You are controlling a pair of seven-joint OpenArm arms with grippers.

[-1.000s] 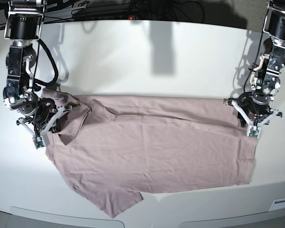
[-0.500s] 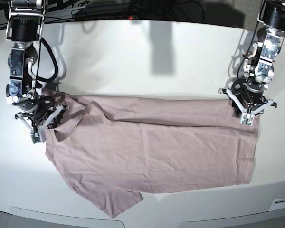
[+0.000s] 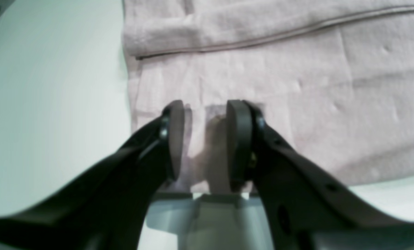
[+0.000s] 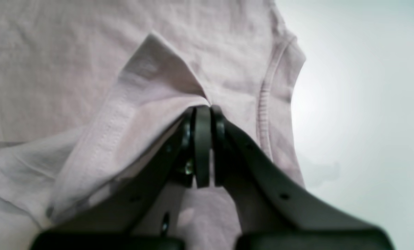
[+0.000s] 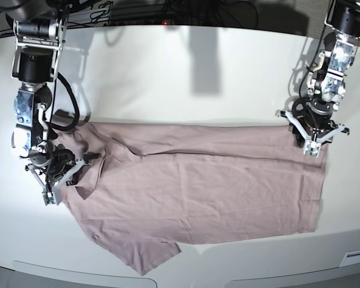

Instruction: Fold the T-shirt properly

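Note:
The dusty pink T-shirt [image 5: 192, 186] lies spread across the white table [image 5: 186, 72], with one sleeve reaching the front edge. At the view's left, my right gripper [image 5: 59, 179] is shut on the shirt. In the right wrist view a fold of the T-shirt [image 4: 54, 52] tents up into the shut tips of the right gripper [image 4: 203, 111], beside a ribbed hem. My left gripper [image 5: 312, 146] hovers over the shirt's far right corner. Its jaws stand apart in the left wrist view, where the left gripper [image 3: 207, 106] has flat cloth of the T-shirt [image 3: 297, 69] beneath and nothing pinched.
Dark cables [image 5: 168, 9] run along the table's back edge. A white label [image 5: 357, 257] sits at the front right. Bare tabletop shows behind the shirt and beside both arms.
My right gripper has moved toward the front edge, dragging the sleeve area with it. The left gripper drew back to the shirt's far corner and has held still since.

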